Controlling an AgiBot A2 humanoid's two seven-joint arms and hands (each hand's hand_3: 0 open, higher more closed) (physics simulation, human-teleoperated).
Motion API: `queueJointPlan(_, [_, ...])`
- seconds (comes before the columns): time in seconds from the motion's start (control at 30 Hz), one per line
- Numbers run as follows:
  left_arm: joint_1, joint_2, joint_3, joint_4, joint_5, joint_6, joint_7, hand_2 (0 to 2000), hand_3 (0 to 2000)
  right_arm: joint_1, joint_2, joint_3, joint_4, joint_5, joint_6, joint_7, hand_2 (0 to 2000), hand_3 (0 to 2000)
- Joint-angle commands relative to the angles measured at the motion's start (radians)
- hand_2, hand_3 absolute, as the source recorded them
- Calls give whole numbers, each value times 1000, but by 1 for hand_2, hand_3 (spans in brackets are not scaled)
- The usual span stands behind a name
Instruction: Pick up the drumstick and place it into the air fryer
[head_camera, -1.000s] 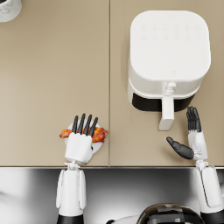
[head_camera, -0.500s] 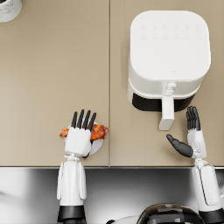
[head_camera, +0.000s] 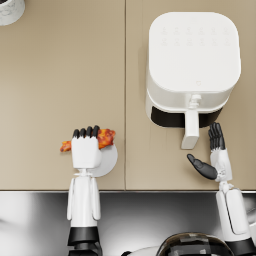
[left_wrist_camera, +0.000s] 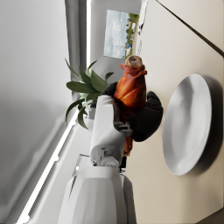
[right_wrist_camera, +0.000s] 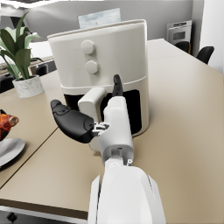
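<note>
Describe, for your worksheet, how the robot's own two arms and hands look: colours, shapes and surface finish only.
Both arms have smooth, glossy white shells with rounded, tapering forearms and a blocky white wrist housing. The left hand has a white back and black fingers; the right hand shows the same black fingers and a thick black thumb. Small dark mechanical parts show at the wrist. No cables or markings are visible.

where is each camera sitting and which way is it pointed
Head view: on the head, looking steeply down at the air fryer, both arms rising from below.
Left wrist view: on the left forearm, looking along it at the left hand gripping the drumstick, plate beside.
Right wrist view: on the right forearm, facing the air fryer past the open right hand.
Shared: drumstick and plate appear in all three.
</note>
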Motion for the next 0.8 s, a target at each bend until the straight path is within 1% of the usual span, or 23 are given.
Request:
queueJointPlan(0.03, [10, 2, 5, -195, 0, 0, 7, 2000, 2000, 30, -11, 14, -95, 0, 0, 0, 0, 0])
queueJointPlan(0.13, [25, 7, 6, -292, 0, -1, 19, 2000, 2000, 50, -22, 24, -162, 0, 0, 0, 0, 0])
queueJointPlan(0.27, [84, 23, 37, -361, 0, -3, 23, 2000, 2000, 83, -38, 32, -261, 0, 0, 0, 0, 0])
queueJointPlan(0.4, [117, 39, 64, -388, -1, -7, 24, 2000, 2000, 91, -47, 57, -315, 0, 0, 0, 0, 0])
queueJointPlan(0.57, [152, 56, 80, -404, -1, -11, 24, 2000, 2000, 141, -73, 120, -411, 0, 0, 0, 0, 0])
queueJointPlan(0.63, [155, 60, 82, -405, -1, -11, 24, 2000, 2000, 150, -80, 137, -426, 0, 0, 0, 0, 0])
queueJointPlan(0.7, [156, 62, 84, -405, -1, -12, 24, 2000, 2000, 158, -80, 159, -401, 2, -16, 1, 0, 0])
queueJointPlan(0.73, [153, 62, 81, -399, -1, -13, 24, 2000, 2000, 153, -75, 167, -380, 3, -30, 1, 1361, 327])
queueJointPlan(0.77, [144, 61, 78, -396, -1, -14, 24, 2000, 2000, 154, -73, 167, -366, 3, -65, 0, 2000, 653])
queueJointPlan(0.8, [138, 60, 75, -395, -1, -15, 24, 2000, 2000, 156, -73, 169, -353, 4, -100, -1, 2000, 980])
